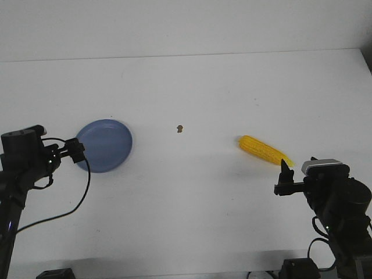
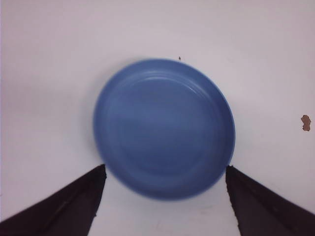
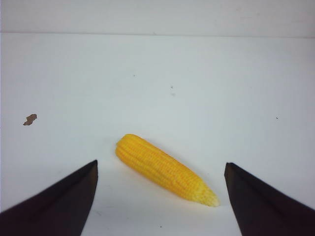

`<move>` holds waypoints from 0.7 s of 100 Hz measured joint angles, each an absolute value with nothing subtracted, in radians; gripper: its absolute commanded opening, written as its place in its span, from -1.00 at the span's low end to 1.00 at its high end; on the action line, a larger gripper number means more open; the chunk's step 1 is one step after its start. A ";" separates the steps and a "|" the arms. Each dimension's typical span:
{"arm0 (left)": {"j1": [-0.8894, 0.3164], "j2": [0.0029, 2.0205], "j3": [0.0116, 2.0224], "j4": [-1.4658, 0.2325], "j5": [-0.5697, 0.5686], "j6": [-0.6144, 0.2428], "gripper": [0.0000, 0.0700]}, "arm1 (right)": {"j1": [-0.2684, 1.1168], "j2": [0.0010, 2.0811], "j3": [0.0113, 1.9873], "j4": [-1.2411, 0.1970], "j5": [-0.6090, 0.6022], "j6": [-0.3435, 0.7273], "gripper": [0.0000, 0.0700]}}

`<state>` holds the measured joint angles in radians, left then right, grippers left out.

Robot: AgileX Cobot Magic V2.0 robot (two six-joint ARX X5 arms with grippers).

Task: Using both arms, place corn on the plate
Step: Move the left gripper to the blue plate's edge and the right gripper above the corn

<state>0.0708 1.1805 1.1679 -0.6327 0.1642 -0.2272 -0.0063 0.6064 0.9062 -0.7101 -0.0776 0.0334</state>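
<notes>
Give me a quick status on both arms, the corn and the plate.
Left gripper open, at the round periwinkle-blue plate. Right gripper open, empty, facing the bright yellow corn cob on the white table. Small brown speck between them, clear of both.

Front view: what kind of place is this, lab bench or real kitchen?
Probably a lab or test bench: a bare white table against a plain white wall, two black arms at its near edge, and only a blue plate and a corn cob as props.
</notes>
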 measured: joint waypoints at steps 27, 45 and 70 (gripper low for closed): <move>0.137 1.404 1.234 -0.555 0.164 -0.227 0.44 | -0.006 0.606 0.906 -0.710 -0.078 0.033 0.55; 0.191 1.515 1.235 -0.535 0.164 -0.227 0.44 | -0.006 0.606 0.906 -0.710 -0.078 0.033 0.55; 0.217 1.633 1.235 -0.495 0.220 -0.226 0.44 | -0.006 0.606 0.906 -0.711 -0.078 0.033 0.55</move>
